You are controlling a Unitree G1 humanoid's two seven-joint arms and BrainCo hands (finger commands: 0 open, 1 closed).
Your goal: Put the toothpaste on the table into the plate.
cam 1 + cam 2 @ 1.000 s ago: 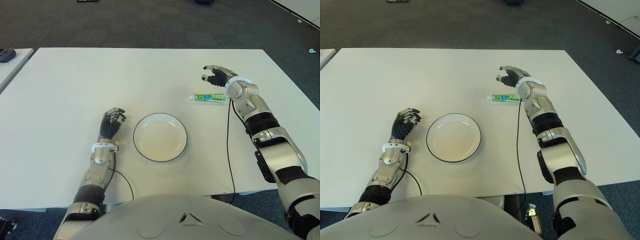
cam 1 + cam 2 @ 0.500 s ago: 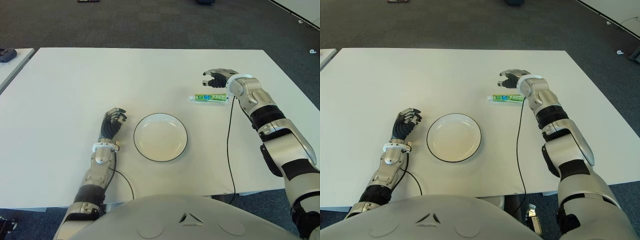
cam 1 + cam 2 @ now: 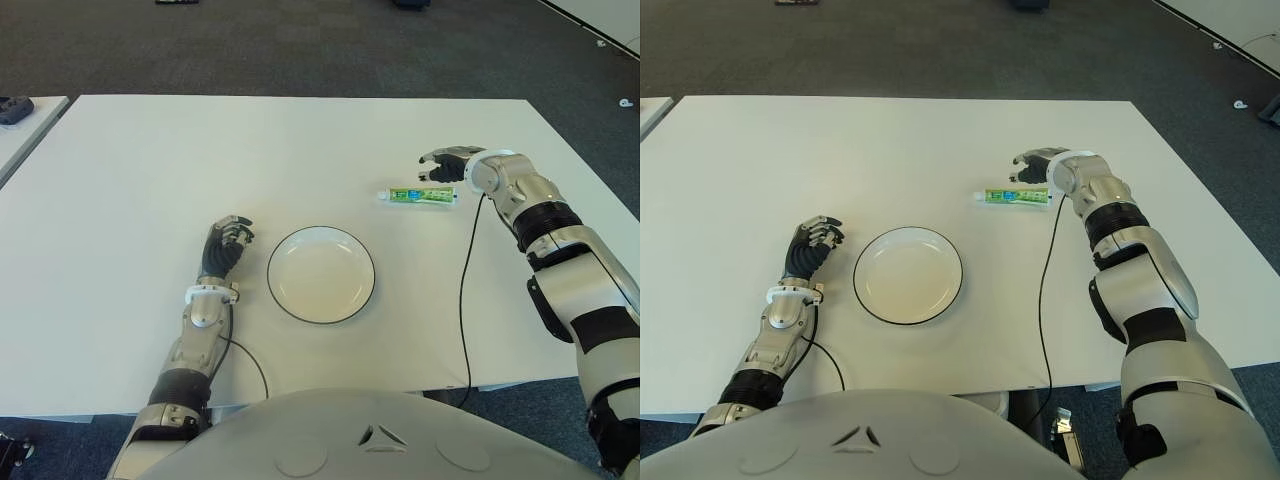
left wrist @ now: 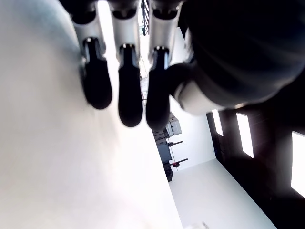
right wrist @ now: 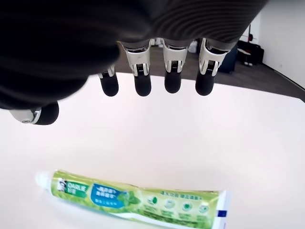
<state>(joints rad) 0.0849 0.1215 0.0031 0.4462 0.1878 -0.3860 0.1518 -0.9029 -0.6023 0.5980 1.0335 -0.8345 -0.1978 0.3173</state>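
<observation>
A green and white toothpaste tube (image 3: 420, 195) lies flat on the white table (image 3: 150, 170), right of the plate, its cap pointing left. The white plate with a dark rim (image 3: 320, 273) sits near the table's front middle and holds nothing. My right hand (image 3: 446, 166) hovers just above and behind the tube's right end, fingers (image 5: 172, 78) spread and holding nothing; the tube (image 5: 138, 198) lies below them in the right wrist view. My left hand (image 3: 224, 245) shows left of the plate with its fingers (image 4: 128, 93) curled.
A black cable (image 3: 462, 290) runs from my right wrist toward the front table edge. A second table's corner with a dark object (image 3: 14, 108) shows at far left. Dark carpet (image 3: 300, 45) lies beyond the table.
My right hand has moved right and down toward the toothpaste tube's right end, now close over it. The tube, plate and left hand have not moved.
</observation>
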